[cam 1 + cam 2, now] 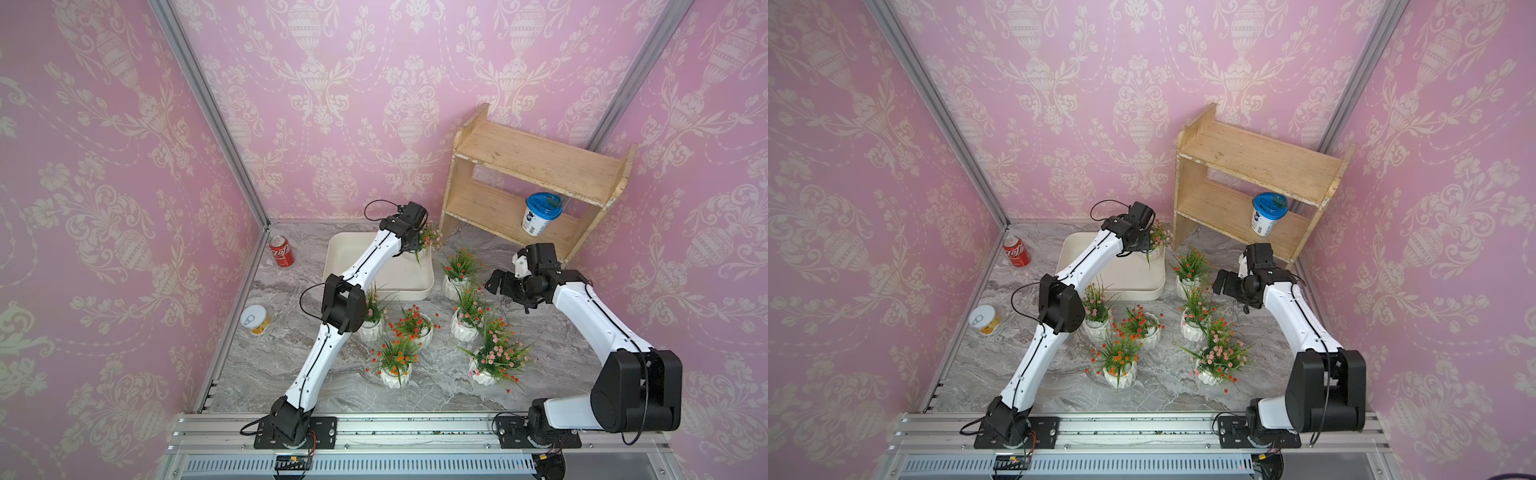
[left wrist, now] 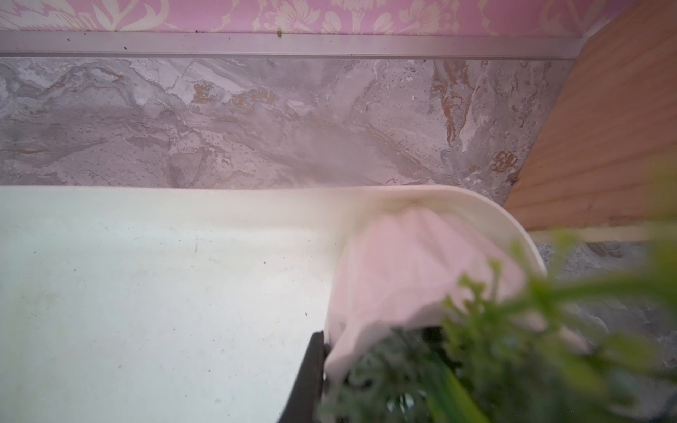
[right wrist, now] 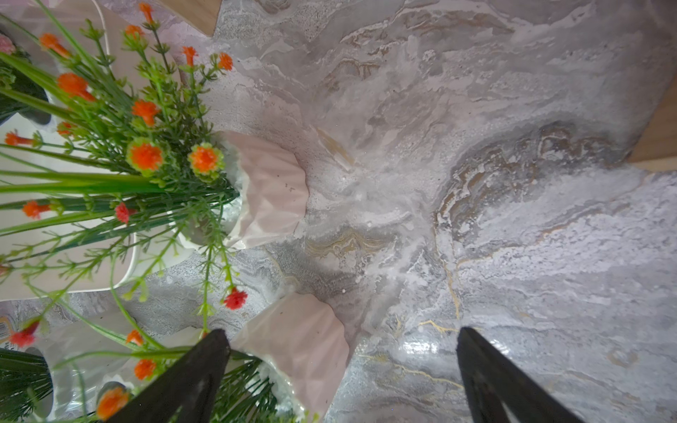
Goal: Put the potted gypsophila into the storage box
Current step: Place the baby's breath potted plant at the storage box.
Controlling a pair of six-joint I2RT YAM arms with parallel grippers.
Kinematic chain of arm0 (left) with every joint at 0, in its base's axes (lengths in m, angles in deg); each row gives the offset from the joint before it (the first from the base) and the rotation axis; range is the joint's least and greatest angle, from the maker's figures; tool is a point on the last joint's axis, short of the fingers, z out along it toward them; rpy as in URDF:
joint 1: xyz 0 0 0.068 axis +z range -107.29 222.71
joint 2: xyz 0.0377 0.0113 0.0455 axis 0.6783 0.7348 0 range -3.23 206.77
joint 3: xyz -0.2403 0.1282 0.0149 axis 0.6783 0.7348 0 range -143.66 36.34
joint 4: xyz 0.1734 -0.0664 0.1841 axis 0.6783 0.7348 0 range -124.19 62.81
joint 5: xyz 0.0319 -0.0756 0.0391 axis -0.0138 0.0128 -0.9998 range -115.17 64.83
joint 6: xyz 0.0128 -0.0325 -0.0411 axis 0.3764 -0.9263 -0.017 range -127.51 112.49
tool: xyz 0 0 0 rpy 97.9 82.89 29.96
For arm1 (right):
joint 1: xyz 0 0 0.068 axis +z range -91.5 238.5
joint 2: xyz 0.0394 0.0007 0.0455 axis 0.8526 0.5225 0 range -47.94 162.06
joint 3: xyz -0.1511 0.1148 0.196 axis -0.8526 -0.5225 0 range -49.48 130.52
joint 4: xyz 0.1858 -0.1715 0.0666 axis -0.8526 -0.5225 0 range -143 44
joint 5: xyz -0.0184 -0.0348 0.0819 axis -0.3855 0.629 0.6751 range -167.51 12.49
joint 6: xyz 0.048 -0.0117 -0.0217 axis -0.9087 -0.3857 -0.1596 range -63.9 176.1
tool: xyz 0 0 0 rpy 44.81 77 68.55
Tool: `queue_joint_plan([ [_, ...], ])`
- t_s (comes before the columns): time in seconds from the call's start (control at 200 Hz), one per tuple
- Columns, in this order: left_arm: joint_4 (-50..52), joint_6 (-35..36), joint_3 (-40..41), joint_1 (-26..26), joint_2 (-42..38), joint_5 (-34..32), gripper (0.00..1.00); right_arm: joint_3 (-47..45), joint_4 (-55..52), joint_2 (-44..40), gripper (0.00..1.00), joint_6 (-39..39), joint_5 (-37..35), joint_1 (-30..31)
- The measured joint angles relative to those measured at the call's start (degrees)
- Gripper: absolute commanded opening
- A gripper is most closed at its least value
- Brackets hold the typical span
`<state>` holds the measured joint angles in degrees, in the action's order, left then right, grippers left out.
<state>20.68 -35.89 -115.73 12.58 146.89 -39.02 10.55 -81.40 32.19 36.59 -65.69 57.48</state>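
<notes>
The left gripper [image 1: 412, 245] is pinched on one pot [image 2: 421, 271] at its rim, holding it in the box's [image 1: 409, 294] far corner beside the shelf [image 1: 536, 166], probably to leave floor free for the rest. The right gripper [image 3: 342, 331] hangs spread wide beside two of the six pots [image 3: 271, 190] on the table [image 1: 436, 390], seemingly lined up for the next pick.

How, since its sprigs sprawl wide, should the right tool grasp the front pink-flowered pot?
Take the pot by its ribbed white body, below the sprigs, coming level from its right: it stands upright, foliage covers the top, and the table there is bare.
</notes>
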Motion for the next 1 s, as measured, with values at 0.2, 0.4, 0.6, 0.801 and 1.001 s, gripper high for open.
queue_joint_plan([
  [0.2, -0.02, -0.09, 0.02, 0.00, 1.44, -0.02, 0.09, 0.00, -0.02, -0.02, 1.00, 0.04, 0.00, -0.11],
  [0.4, -0.22, -0.72, 0.02, 0.00, 1.53, 0.00, 0.17, 0.00, -0.04, -0.02, 1.00, 0.22, 0.00, -0.11],
  [0.6, -1.66, -1.11, 0.02, -0.04, 1.53, -0.02, 0.24, 0.00, -0.04, -0.02, 1.00, 0.22, 0.02, -0.11],
  [0.801, -1.64, -1.14, 0.02, -0.04, 1.53, -0.04, 0.26, 0.00, -0.04, -0.02, 1.00, 0.22, 0.04, -0.11],
  [1.001, -1.40, -1.14, 0.02, -0.02, 1.53, -0.50, 0.27, 0.00, -0.09, -0.04, 1.00, 0.22, 0.15, -0.11],
])
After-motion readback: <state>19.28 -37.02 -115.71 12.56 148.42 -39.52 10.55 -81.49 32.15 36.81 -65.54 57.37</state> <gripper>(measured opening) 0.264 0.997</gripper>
